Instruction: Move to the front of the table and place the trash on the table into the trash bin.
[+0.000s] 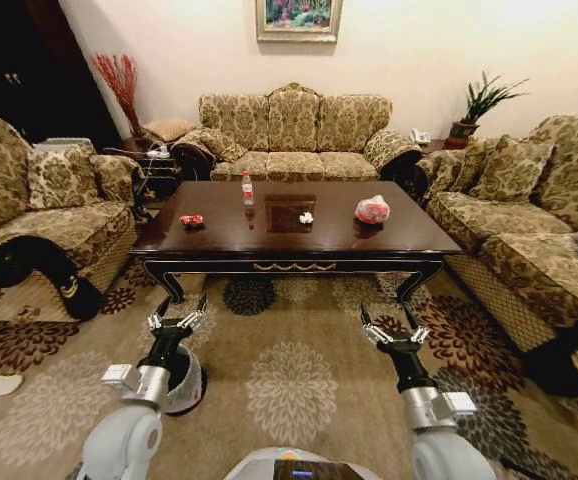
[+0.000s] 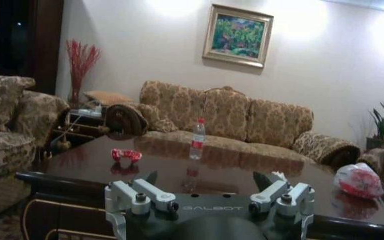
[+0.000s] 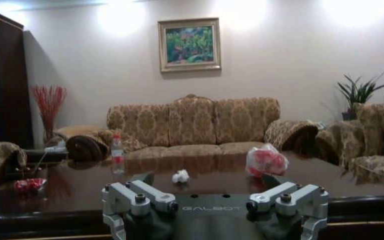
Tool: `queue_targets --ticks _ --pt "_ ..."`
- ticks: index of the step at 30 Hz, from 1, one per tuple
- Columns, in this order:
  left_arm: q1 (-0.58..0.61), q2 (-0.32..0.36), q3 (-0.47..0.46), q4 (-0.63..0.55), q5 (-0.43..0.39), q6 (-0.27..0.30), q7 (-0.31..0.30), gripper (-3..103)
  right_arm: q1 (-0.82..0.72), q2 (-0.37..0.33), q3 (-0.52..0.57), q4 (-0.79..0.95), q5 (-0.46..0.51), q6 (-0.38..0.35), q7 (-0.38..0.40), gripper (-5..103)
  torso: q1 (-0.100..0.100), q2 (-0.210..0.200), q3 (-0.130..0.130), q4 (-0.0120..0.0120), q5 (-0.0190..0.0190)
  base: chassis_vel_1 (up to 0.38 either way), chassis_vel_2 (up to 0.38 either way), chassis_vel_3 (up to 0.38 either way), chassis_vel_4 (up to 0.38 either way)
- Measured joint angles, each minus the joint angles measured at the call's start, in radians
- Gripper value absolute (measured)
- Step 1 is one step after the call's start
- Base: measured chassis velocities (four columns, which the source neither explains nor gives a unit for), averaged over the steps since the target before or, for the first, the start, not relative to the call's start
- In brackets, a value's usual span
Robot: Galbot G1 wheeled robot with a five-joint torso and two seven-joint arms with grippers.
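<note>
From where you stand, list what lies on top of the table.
On the table: a red crumpled wrapper, an upright clear bottle, a white paper wad and a pink-white knotted bag. The bag's contents cannot be made out.

Living room, warm overhead light with bright glare patches high on the cream wall (image 3: 299, 60). Framed landscape painting (image 3: 189, 45) hangs centred above a three-seat floral sofa (image 1: 294, 135) with carved wooden trim. Matching sofas flank the room: one on the left (image 1: 39, 215), one on the right (image 1: 529, 220). Beige carpet (image 1: 289, 370) with large brown and cream flower medallions. Vase of red branches (image 1: 119, 80) in the far left corner beside a dark cabinet (image 3: 5, 80). Potted green plant (image 1: 479, 105) in the far right corner.
</note>
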State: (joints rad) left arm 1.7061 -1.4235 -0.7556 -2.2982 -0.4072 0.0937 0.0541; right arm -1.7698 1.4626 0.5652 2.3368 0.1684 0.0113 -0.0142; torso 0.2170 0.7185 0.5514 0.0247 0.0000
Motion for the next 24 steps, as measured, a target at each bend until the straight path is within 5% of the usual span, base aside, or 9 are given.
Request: queue_targets --ticks 24 --pt "-0.034 -0.012 -0.015 0.153 0.016 0.004 -0.007 98 0.007 -0.003 -0.024 -0.089 0.005 -0.004 -0.018 100 0.000 0.000 0.000 0.0001 0.0000 -0.003 0.003 0.002 -0.002"
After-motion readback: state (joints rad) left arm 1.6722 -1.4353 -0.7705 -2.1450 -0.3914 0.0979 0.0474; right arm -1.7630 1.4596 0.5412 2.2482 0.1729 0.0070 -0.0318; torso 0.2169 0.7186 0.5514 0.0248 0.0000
